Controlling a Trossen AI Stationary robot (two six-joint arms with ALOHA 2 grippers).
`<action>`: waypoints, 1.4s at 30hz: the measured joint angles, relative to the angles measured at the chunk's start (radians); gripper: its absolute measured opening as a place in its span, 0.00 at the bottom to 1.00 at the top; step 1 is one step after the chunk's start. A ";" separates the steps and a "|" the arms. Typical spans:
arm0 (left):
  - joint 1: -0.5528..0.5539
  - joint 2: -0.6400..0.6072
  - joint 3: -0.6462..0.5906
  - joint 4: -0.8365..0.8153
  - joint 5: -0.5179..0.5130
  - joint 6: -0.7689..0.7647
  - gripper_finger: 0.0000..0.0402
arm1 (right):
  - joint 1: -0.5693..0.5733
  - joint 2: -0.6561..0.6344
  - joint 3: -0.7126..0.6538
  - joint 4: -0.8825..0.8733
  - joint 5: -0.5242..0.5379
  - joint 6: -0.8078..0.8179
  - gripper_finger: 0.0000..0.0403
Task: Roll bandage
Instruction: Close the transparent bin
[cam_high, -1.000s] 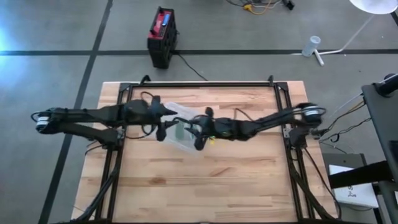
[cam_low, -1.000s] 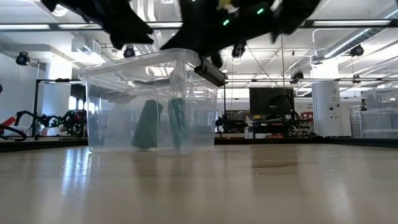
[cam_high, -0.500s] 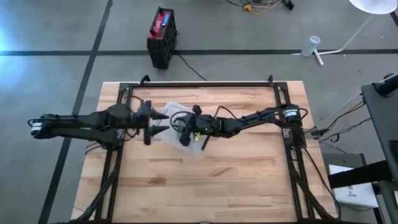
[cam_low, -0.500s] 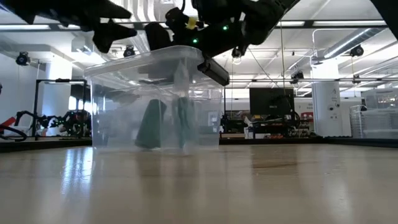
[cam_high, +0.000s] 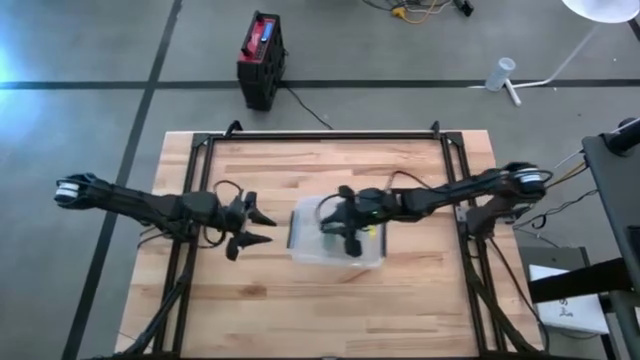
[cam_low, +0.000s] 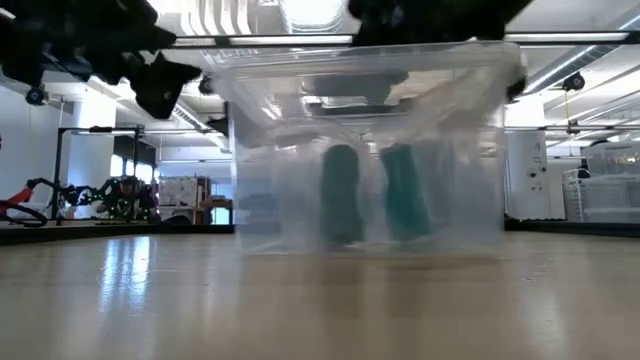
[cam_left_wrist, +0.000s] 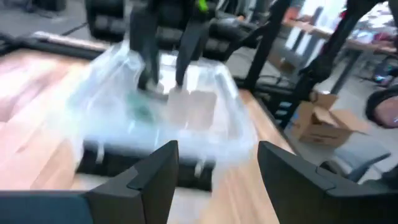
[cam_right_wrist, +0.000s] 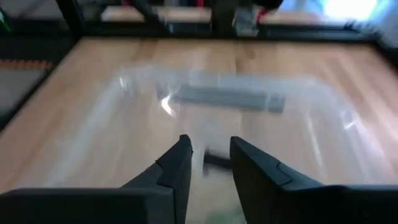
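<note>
A clear plastic bin (cam_high: 337, 240) stands on the wooden table near its middle, with two green bandage rolls (cam_low: 342, 195) (cam_low: 403, 195) upright inside. My right gripper (cam_high: 345, 222) is over the bin, its fingers close together and reaching down into the open top; it also shows in its wrist view (cam_right_wrist: 210, 146). My left gripper (cam_high: 262, 228) is open and empty, just left of the bin and apart from it. It faces the bin in the left wrist view (cam_left_wrist: 217, 149). My right gripper comes at the bin from above, slanting down, its fingers (cam_left_wrist: 148, 68) reaching past the rim (cam_left_wrist: 186, 93) into the open top. Blur hides which part lies between the fingers. The bin stands upright under it.
Black frame rails (cam_high: 197, 200) (cam_high: 458, 200) run along the table's left and right sides. Bare wood (cam_high: 320, 310) lies between the bin and the near edge.
My right gripper has gone toward the table's right and near edges. The bin went with it, sliding that way and turning from skewed to square with the table. My left gripper has come off the bin's far left corner and drawn toward the near edge, staying open.
</note>
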 joint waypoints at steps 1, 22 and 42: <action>-0.007 0.014 -0.006 0.007 -0.026 -0.003 0.53 | 0.000 -0.032 -0.029 0.031 0.002 0.005 0.25; -0.026 0.514 -0.109 0.383 -0.363 0.034 0.44 | 0.000 0.131 -0.089 0.390 0.059 0.077 0.01; -0.036 0.534 -0.041 0.578 -0.264 0.125 0.38 | 0.011 0.099 -0.092 0.218 0.092 0.024 0.02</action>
